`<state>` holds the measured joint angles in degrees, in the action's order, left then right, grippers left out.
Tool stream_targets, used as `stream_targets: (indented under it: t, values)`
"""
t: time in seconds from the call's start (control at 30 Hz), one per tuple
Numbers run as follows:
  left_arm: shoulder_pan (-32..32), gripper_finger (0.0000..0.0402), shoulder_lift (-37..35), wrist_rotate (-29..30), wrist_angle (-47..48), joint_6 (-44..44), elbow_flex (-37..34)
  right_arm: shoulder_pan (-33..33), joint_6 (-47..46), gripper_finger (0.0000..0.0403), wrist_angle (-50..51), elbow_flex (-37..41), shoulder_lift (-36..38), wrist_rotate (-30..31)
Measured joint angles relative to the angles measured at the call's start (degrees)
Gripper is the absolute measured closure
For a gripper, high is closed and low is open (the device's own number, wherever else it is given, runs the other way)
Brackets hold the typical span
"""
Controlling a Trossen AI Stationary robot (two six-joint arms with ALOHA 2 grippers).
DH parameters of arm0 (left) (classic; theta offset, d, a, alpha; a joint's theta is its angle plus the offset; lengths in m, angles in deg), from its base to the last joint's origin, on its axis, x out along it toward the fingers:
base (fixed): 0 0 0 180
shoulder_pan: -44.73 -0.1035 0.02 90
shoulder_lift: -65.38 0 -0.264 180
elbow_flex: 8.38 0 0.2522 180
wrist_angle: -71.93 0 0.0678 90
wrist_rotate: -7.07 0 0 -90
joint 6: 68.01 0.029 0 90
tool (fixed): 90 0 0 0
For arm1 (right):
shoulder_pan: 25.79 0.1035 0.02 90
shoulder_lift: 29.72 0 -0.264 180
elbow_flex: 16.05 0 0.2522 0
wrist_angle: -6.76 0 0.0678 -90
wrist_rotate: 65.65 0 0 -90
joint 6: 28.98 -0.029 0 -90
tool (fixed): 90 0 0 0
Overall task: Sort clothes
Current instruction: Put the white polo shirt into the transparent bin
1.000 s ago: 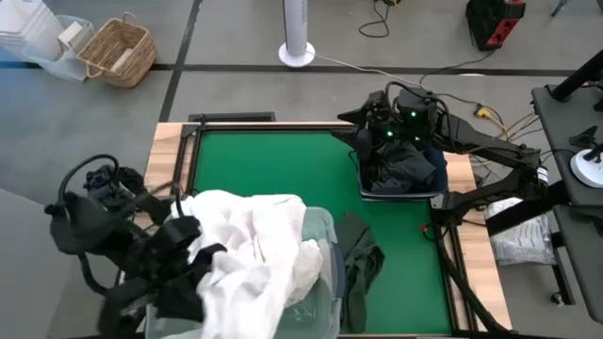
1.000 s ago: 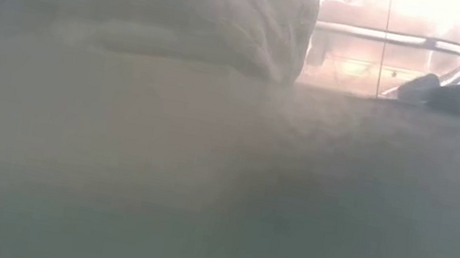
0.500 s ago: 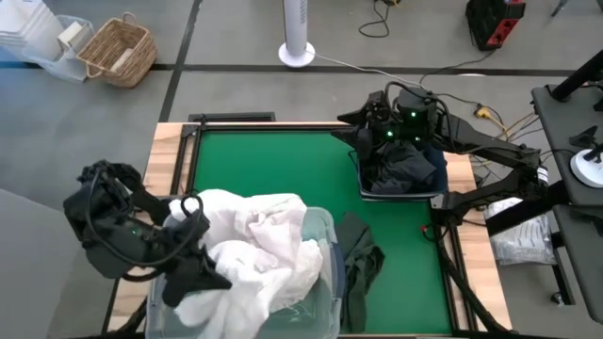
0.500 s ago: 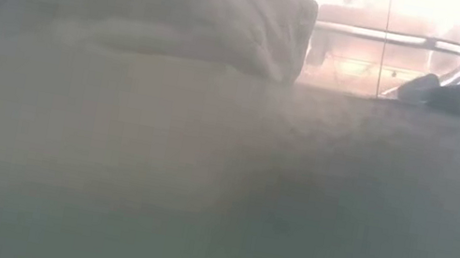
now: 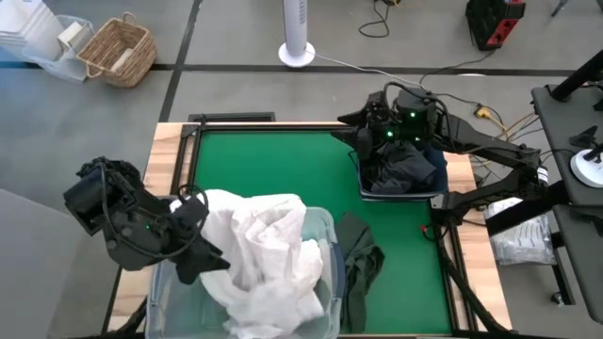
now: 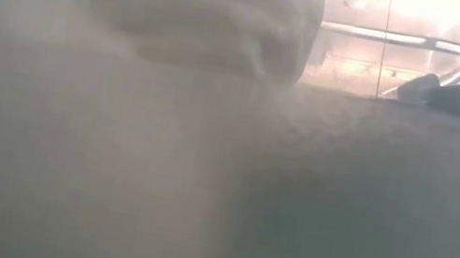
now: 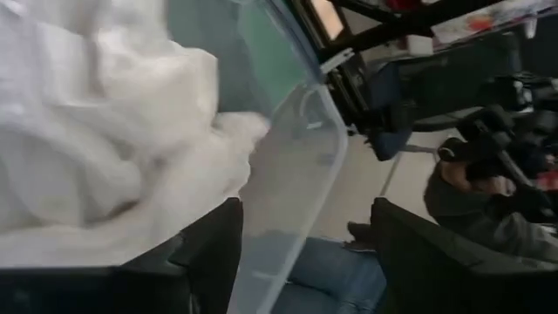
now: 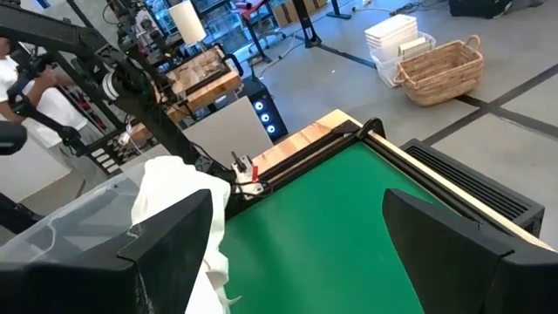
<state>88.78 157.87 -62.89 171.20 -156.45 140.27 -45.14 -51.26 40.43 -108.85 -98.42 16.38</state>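
White clothes [image 5: 264, 245] are heaped in the clear plastic tub [image 5: 325, 226] at the table's near left. My left gripper [image 5: 203, 259] stands open at the tub's left side. In the left wrist view the white clothes [image 7: 105, 131] lie beside one finger, and the tub's wall [image 7: 323, 148] runs between the two fingers. An olive green garment [image 5: 358, 259] lies crumpled on the green mat, right of the tub. Dark clothes [image 5: 405, 169] fill the dark blue bin [image 5: 363, 188] at the far right. My right gripper [image 5: 369, 132] hovers open over that bin with nothing between its fingers [image 8: 166, 253]. My left gripper [image 7: 305, 262] is open beside the white clothes, and nothing is pinched between its fingers. Whether one finger [image 7: 209, 253] touches the cloth or the tub's wall, I cannot tell.
The green mat [image 5: 273, 160] is bare between tub and bin. A black frame [image 5: 188, 155] edges it. The low view is filled by pale cloth and the tub's wall [image 6: 191, 27]. A person [image 7: 471, 192] sits beyond the table. A wicker basket [image 5: 118, 52] stands on the floor.
My left gripper has opened and let go of a white garment. The garment has dropped from the tub's left rim into the tub and spread toward the table's near edge. The left gripper has moved down and away from the table's near edge.
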Motion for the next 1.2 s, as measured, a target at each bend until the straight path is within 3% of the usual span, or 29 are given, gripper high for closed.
stream_targets:
  t: [0.27, 0.43, 0.73, 0.9, 1.2]
  values:
    - [-3.95, 0.0168, -1.36, 1.31, 4.52, 7.12, -0.03, 0.00, -0.29, 0.0088, 1.36, 0.00, 0.00, 0.00]
    - [-8.79, 0.0168, -1.24, 1.50, 4.49, 23.93, -0.29, 0.02, -0.29, 0.0087, 1.33, 0.00, 0.00, 0.00]
    - [-13.34, 0.0168, 0.17, 2.62, 4.48, 62.39, -2.42, 0.02, -0.99, 0.0074, 1.39, 0.00, 0.00, 0.00]
    - [-16.55, 0.0168, -1.18, 3.96, 4.46, 66.07, -9.21, 0.02, -1.12, 0.0080, 1.36, 0.00, 0.00, 0.00]
    - [-21.21, 0.0168, -7.99, 1.04, 4.31, 63.44, -28.99, 0.02, -1.12, 0.0083, 1.45, 0.00, 0.00, 0.00]
